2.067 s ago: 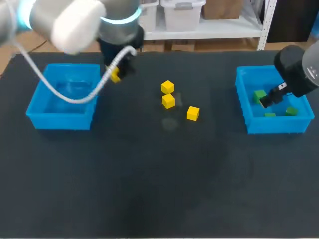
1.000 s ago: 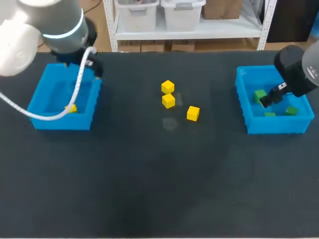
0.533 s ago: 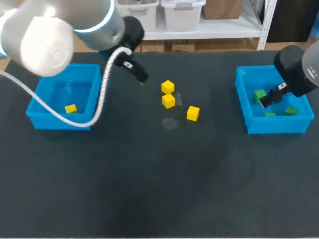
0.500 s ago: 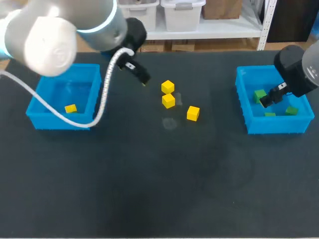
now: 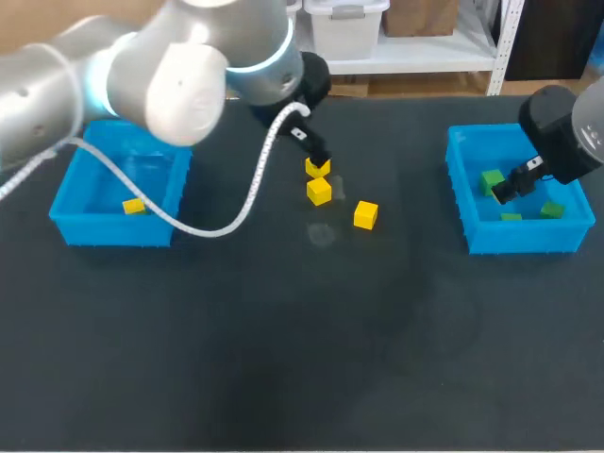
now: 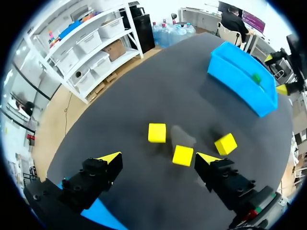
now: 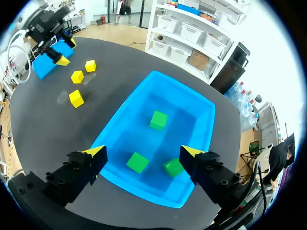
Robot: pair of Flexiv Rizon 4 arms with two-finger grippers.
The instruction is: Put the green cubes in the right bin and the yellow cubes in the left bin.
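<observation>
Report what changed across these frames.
The left gripper carried a yellow cube over the left bin, let it go there, then swung right to the three table cubes, where it now hangs open. The right gripper, open over the right bin, its three green cubes and the table cubes stayed put.

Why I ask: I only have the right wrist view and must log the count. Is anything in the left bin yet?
Observer: Yes. The head view shows one yellow cube lying inside the left bin.
Operator: And is another being carried?
Observer: No. Its own wrist view shows the left pincer open, with three loose yellow cubes lying ahead of it, untouched.
</observation>
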